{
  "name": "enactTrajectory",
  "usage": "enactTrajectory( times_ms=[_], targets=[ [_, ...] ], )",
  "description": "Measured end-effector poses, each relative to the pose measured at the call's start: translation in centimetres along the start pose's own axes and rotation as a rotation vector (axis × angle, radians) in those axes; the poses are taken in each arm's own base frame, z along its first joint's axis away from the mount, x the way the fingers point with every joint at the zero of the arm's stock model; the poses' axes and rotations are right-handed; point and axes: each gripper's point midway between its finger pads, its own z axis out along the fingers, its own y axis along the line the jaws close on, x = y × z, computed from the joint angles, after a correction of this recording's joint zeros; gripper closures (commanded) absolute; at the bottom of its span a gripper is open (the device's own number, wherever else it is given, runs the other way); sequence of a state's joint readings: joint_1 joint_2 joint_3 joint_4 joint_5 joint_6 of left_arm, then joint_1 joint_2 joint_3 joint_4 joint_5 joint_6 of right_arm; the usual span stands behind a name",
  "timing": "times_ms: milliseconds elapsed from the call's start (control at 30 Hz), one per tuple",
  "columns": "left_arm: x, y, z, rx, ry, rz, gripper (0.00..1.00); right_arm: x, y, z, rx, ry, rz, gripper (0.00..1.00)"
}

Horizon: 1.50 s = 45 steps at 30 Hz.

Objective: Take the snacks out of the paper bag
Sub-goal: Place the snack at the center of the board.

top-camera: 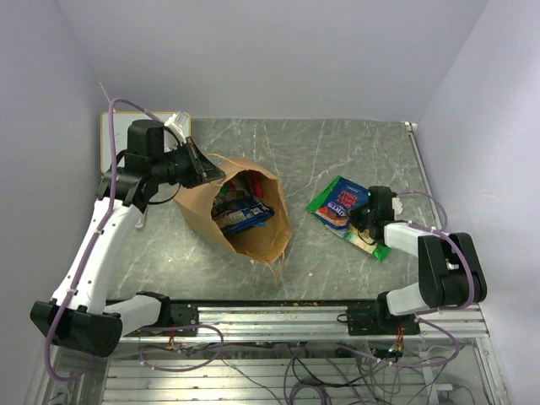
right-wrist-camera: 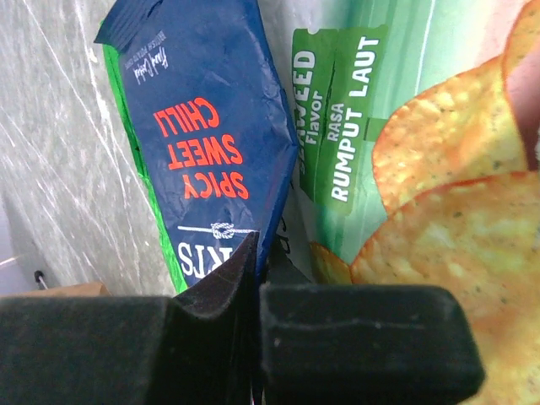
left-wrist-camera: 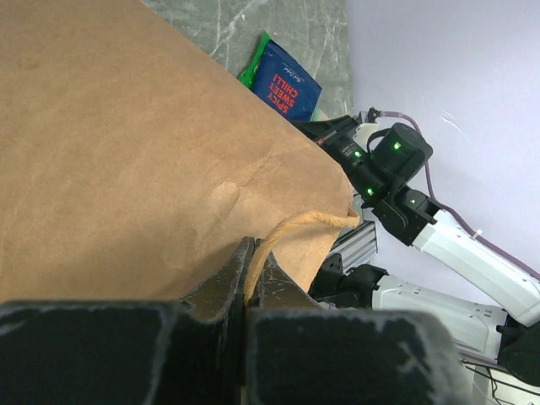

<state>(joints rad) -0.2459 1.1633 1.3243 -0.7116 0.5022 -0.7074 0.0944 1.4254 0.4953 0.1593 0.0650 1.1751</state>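
The brown paper bag (top-camera: 202, 211) stands tilted in the middle of the table, its mouth facing up and to the right. Several snacks (top-camera: 240, 209) show inside the mouth. My left gripper (top-camera: 207, 172) is at the bag's far rim. In the left wrist view it (left-wrist-camera: 251, 253) is shut on the bag's twisted paper handle (left-wrist-camera: 295, 224), the bag wall (left-wrist-camera: 126, 143) filling the view. To the right, a blue packet (top-camera: 342, 198) lies on a green one (top-camera: 371, 243). My right gripper (right-wrist-camera: 261, 253) is shut on the edge of the blue packet (right-wrist-camera: 202, 126), beside the green packet (right-wrist-camera: 405, 126).
A small white whiteboard (top-camera: 114, 139) lies at the back left corner, behind the left arm. An aluminium rail (top-camera: 278, 316) runs along the near edge. Lilac walls close the table on the left, back and right.
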Motion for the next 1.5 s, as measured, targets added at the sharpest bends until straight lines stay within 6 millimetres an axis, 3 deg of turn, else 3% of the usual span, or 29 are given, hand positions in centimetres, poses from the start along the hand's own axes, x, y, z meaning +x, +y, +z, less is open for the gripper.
enactTrajectory(
  times_ms=[167,433,633,767,1100,1333,1500],
  targets=[
    [-0.1,0.0,0.1,0.0,0.0,0.002,0.93,0.1,0.4,0.5,-0.009,0.006,0.039,1.0],
    [-0.2,0.1,0.3,-0.002,0.003,0.016,0.93,-0.1,0.9,0.9,-0.015,0.002,0.068,0.92],
    [-0.2,0.0,0.1,-0.001,0.0,0.018,0.93,0.0,1.2,0.8,-0.029,0.011,0.069,0.73],
    [-0.2,-0.4,-0.3,0.008,-0.011,0.017,0.93,0.5,1.5,0.6,-0.05,0.037,0.045,0.66],
    [-0.4,-0.7,-1.2,0.005,-0.048,0.003,0.93,1.2,2.1,-3.0,-0.124,0.083,-0.063,0.44],
    [-0.6,-0.4,-1.2,-0.033,-0.045,-0.036,0.93,2.3,-0.1,-5.1,-0.07,0.136,-0.239,0.39],
    [-0.4,-0.1,-1.0,-0.052,-0.029,-0.056,0.93,2.0,0.9,-7.5,-0.142,0.118,-0.447,0.37]
  ],
)
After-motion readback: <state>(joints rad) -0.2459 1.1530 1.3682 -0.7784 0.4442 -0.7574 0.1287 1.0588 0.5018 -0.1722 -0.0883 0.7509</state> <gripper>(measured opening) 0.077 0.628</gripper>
